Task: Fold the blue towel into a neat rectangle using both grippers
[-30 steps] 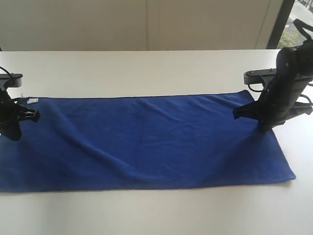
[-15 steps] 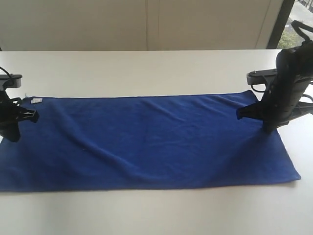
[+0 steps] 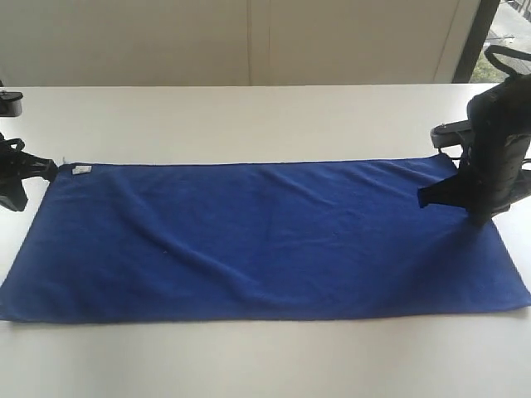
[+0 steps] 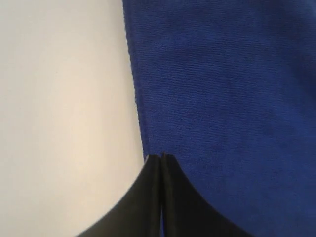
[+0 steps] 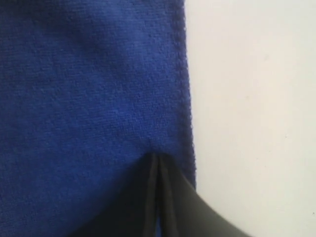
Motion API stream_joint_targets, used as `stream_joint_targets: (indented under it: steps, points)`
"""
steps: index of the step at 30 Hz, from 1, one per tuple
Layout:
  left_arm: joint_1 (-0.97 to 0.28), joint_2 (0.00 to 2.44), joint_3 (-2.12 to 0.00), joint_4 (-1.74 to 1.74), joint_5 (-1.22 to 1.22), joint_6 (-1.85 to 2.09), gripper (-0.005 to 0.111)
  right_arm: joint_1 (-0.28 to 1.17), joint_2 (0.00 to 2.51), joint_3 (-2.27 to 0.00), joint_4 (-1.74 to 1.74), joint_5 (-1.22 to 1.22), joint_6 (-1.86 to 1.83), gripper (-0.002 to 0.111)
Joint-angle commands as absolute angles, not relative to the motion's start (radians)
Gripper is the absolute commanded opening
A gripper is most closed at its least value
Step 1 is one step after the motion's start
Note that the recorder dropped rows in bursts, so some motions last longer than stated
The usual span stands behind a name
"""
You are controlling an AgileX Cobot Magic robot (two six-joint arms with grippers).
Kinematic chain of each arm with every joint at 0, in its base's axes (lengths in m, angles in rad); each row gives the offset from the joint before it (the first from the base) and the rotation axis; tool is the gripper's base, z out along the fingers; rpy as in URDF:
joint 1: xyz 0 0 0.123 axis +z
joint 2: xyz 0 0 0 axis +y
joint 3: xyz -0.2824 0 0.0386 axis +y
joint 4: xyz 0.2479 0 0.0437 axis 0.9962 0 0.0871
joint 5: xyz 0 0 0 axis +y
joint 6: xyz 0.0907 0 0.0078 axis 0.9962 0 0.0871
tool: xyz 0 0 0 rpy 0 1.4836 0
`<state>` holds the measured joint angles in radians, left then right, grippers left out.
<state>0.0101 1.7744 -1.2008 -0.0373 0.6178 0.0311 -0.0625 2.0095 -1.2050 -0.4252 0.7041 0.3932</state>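
The towel (image 3: 265, 236) lies flat, left tool (image 4: 161, 157) and right tool (image 5: 157, 157) each pressed together at its short edges, bench (image 3: 249, 116) open beyond

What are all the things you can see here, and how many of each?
towel: one, deep blue, spread flat and unfolded on the table.
tag: one, white, at the towel's far left corner.
table: one, white, under the towel.
wall: one, pale beige panels, behind the table.
window: one, dark frame, far right behind the table.
left gripper: one, black, shut, tips at the towel's left edge near the tag.
right gripper: one, black, shut, seems to pinch the towel just inside its right edge.
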Motion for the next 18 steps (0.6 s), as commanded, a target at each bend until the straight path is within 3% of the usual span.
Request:
stream_joint_targets:
  steps: [1,11,18]
  points:
    - [0.004,1.764,-1.198,-0.051,0.644,0.033,0.0,-0.102,2.02,-1.196,-0.45,0.746,0.41,0.0]
    - [-0.007,1.764,-1.198,-0.156,0.629,0.113,0.0,-0.13,2.02,-1.196,-0.426,0.736,0.423,0.0]
    - [-0.104,1.764,-1.198,-0.185,0.599,0.165,0.0,-0.13,1.927,-1.196,-0.405,0.729,0.423,0.0]
